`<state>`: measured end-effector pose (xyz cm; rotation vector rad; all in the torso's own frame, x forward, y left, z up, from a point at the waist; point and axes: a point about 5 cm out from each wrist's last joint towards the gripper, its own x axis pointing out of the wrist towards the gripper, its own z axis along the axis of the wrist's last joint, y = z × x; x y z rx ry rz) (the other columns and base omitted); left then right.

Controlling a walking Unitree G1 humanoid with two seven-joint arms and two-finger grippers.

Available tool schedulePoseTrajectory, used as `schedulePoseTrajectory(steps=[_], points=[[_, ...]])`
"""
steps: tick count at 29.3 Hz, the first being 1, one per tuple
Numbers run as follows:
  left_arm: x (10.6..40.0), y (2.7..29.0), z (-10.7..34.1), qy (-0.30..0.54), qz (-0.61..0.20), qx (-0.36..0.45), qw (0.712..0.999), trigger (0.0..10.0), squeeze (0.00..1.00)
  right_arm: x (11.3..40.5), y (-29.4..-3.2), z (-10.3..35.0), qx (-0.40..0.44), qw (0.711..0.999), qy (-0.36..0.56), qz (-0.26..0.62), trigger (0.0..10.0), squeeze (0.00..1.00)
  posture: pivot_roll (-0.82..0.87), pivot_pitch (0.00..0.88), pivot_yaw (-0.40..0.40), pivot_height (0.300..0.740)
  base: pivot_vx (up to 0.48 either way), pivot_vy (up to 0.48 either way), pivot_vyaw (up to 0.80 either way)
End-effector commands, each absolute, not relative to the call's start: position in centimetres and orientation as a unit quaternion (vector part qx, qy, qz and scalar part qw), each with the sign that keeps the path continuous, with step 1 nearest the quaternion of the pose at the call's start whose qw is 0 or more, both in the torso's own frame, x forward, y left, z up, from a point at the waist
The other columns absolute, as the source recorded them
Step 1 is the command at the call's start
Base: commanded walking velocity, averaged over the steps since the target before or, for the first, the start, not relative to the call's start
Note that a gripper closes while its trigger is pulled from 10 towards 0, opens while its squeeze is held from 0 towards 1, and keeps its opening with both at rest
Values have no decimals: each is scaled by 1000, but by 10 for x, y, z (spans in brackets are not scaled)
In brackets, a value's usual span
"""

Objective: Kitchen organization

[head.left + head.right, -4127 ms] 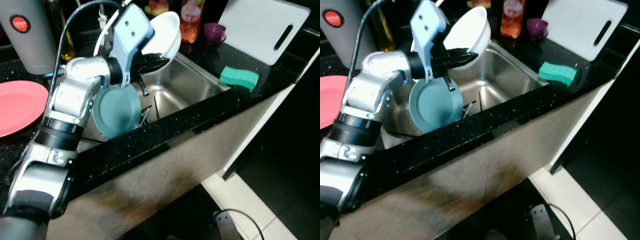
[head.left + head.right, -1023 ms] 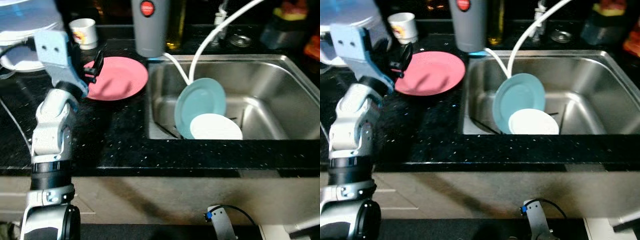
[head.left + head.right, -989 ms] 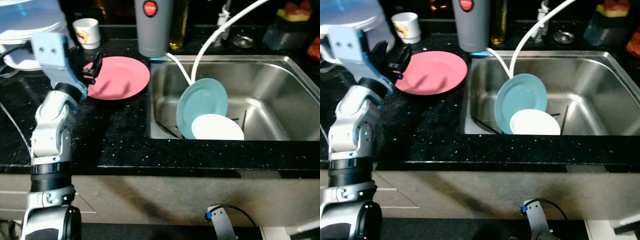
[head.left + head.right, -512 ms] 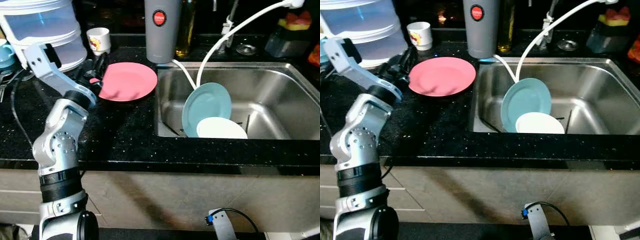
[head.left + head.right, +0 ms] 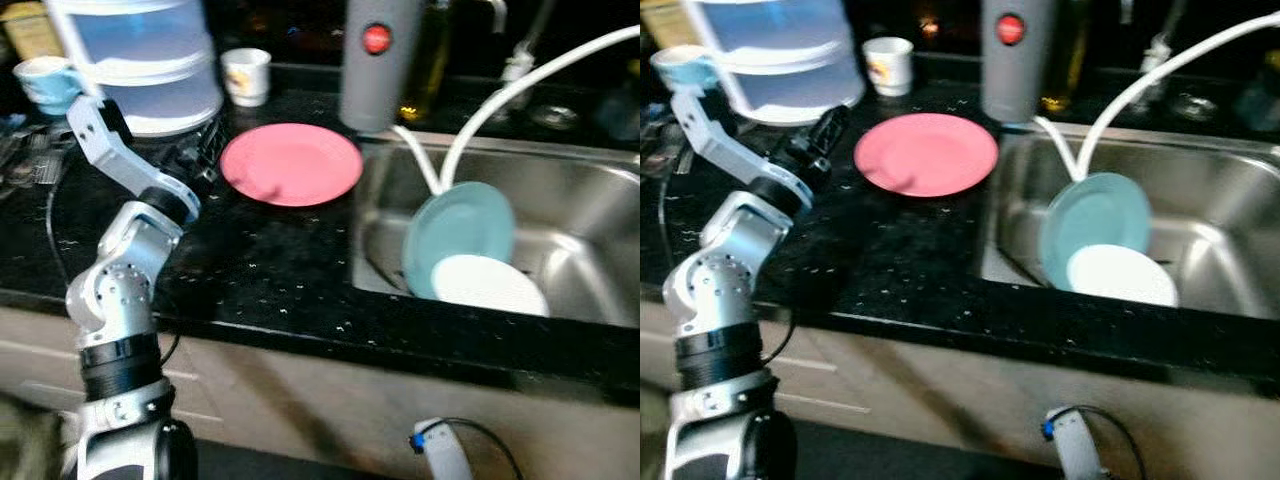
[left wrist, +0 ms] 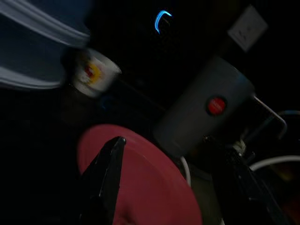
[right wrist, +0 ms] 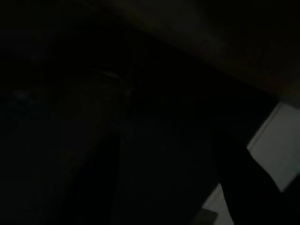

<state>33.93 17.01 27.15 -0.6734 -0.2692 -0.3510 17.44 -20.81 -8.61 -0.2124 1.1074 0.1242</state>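
Note:
A pink plate (image 5: 292, 163) lies flat on the black counter (image 5: 270, 270), left of the steel sink (image 5: 590, 240). My left gripper (image 5: 203, 152) hovers well above the counter at the plate's left edge, open and empty. In the left wrist view its two black fingers (image 6: 105, 178) stand wide apart with the pink plate (image 6: 145, 183) between and beyond them. Inside the sink a teal plate (image 5: 462, 232) leans upright, and a white bowl (image 5: 490, 286) rests against its front. My right arm hangs down; its wrist view is almost black.
A grey canister (image 5: 378, 60) with a red badge stands behind the pink plate. A white cup (image 5: 245, 75) and a stacked clear container (image 5: 140, 60) sit at the back left, a teal cup (image 5: 45, 82) further left. A white hose (image 5: 520, 90) arcs into the sink.
The left gripper, earlier shut on the white bowl over the sink, has let it go inside and swung left to the pink plate. Since then the camera has turned left and both grippers have moved.

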Motion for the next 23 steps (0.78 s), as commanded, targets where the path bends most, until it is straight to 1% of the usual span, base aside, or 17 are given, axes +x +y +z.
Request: schedulePoseTrajectory(steps=[1,3,10,12,16,18,22,23], points=[[342,174,266,-114,-160,-337,921,10000,0,178,-207,-85,-101,847,519,58,10000,0,39,79,1,740,0,0,800],[342,175,265,-110,-162,-339,920,10000,0,177,-207,-85,-100,847,519,52,10000,0,39,79,1,740,0,0,800],[340,172,267,-119,-197,-324,918,10000,0,176,-208,-85,-92,847,523,37,10000,0,40,83,-2,740,0,0,0],[338,169,270,-127,-222,-337,906,10000,0,176,-208,-86,-85,846,525,35,10000,0,36,84,-3,740,0,0,0],[338,166,274,-137,-235,-336,902,10000,0,176,-208,-86,-85,846,525,33,10000,0,36,84,-3,740,0,0,0],[338,161,276,-137,-251,-325,902,10000,0,176,-209,-86,-86,846,525,34,10000,0,31,85,-1,740,253,-407,0],[340,158,275,-128,-252,-342,896,10000,0,176,-209,-86,-88,846,525,34,10000,0,30,88,1,740,257,-400,0],[340,157,275,-127,-257,-353,891,10000,0,176,-209,-86,-88,846,525,34,10000,0,28,90,0,740,0,0,0]])
